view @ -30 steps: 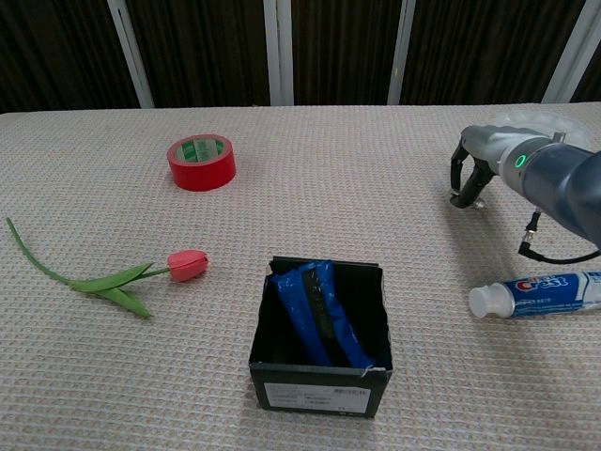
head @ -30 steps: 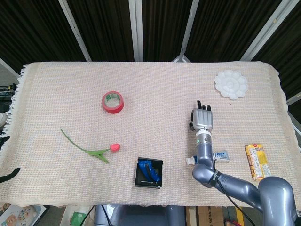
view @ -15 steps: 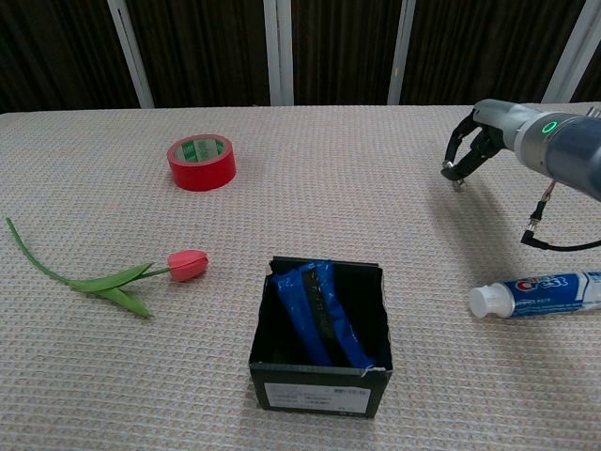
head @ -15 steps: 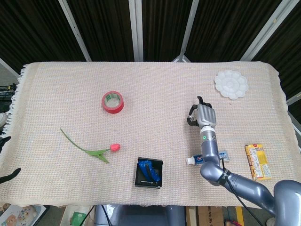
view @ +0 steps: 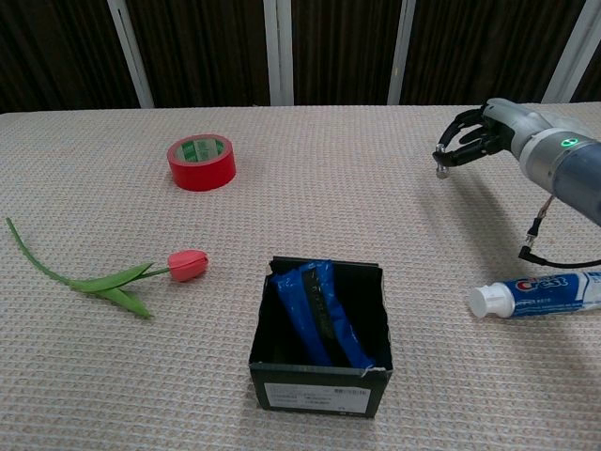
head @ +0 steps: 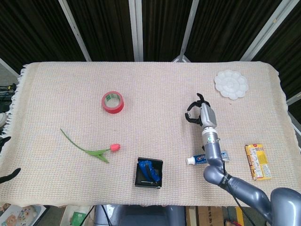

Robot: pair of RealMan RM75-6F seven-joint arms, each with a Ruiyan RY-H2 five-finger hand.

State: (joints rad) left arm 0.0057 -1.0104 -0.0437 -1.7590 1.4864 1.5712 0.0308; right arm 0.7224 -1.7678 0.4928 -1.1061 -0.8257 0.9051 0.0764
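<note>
My right hand point(head: 201, 114) point(view: 474, 137) hangs over the cloth right of centre, holding nothing. Its fingers are arched downward and point left, with a gap to the thumb. A white and blue toothpaste tube point(head: 206, 158) point(view: 535, 291) lies on the cloth nearer the front edge, apart from the hand. A black open box point(head: 149, 173) point(view: 319, 376) stands at the front centre with a blue packet point(view: 319, 315) leaning inside. My left hand shows only its fingertips, at the left edge of the head view.
A red tape roll point(head: 113, 102) point(view: 201, 162) lies left of centre. A pink tulip point(head: 114, 147) point(view: 188, 264) with a long green stem lies at the front left. A white paint palette point(head: 231, 84) sits far right, a yellow snack packet point(head: 257, 161) near the right edge.
My right hand has risen and moved farther from the toothpaste tube, and turned leftward. Nothing else has moved.
</note>
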